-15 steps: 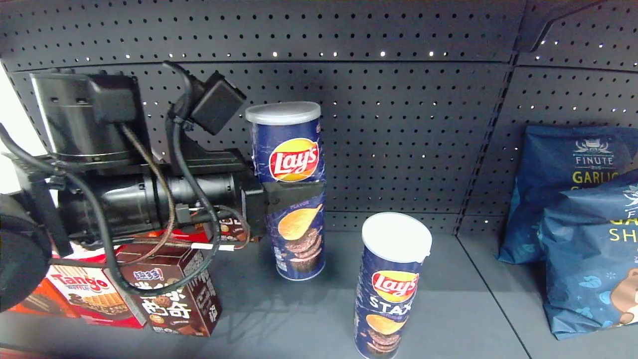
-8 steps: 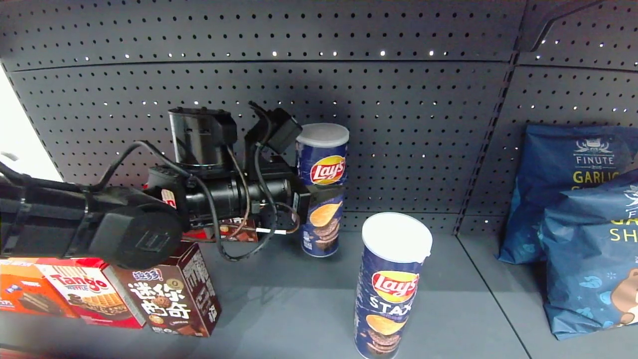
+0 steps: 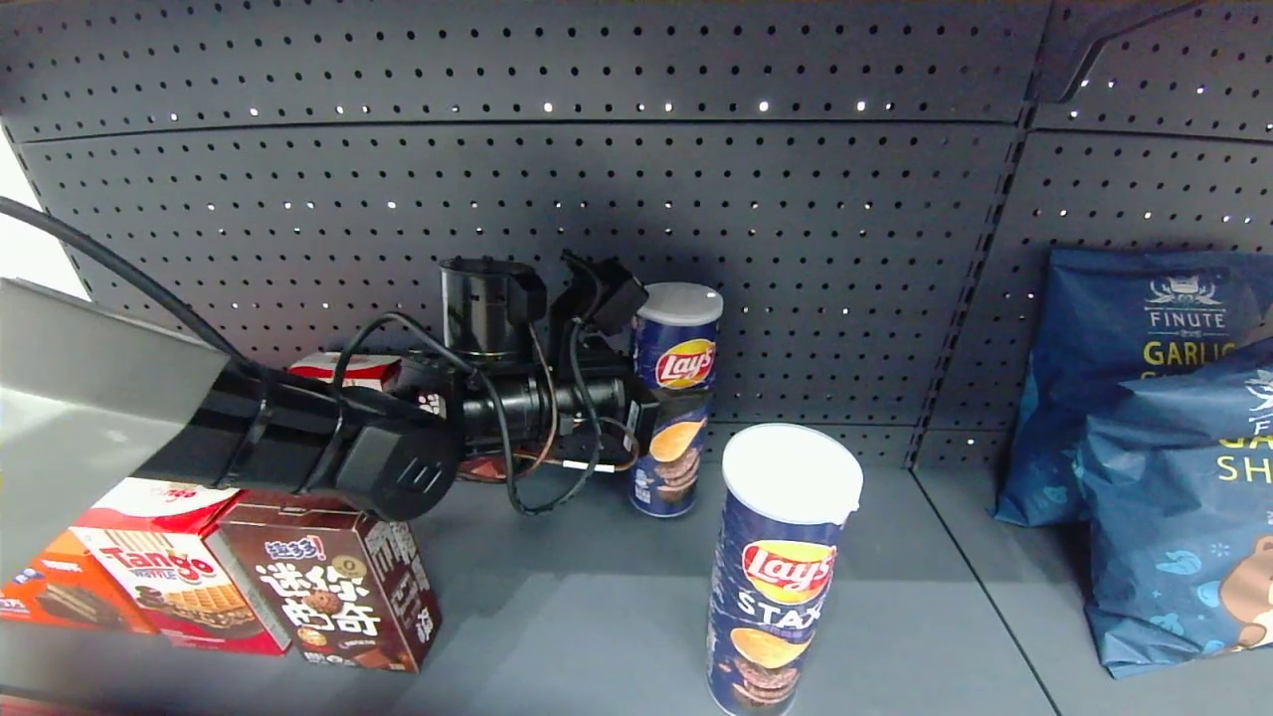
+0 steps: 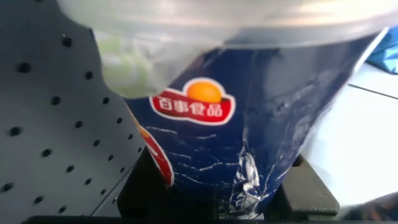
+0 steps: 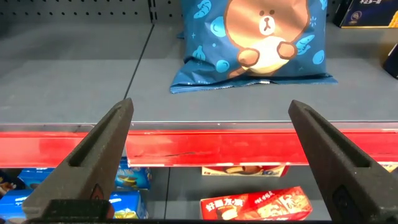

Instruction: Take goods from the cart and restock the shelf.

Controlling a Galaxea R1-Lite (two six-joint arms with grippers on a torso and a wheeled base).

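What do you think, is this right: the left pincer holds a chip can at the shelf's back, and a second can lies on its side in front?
No: the head view shows the second can standing upright. The left pincer holds a chip can at the back of the shelf.

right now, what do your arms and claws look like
The left arm is a black, tubular set of housings with a flat grey link nearest the head camera. Loose black cables loop around it, and a small black camera box sits on the wrist. The left claw is black. The right claw has two dark, flat, tapering fingers.
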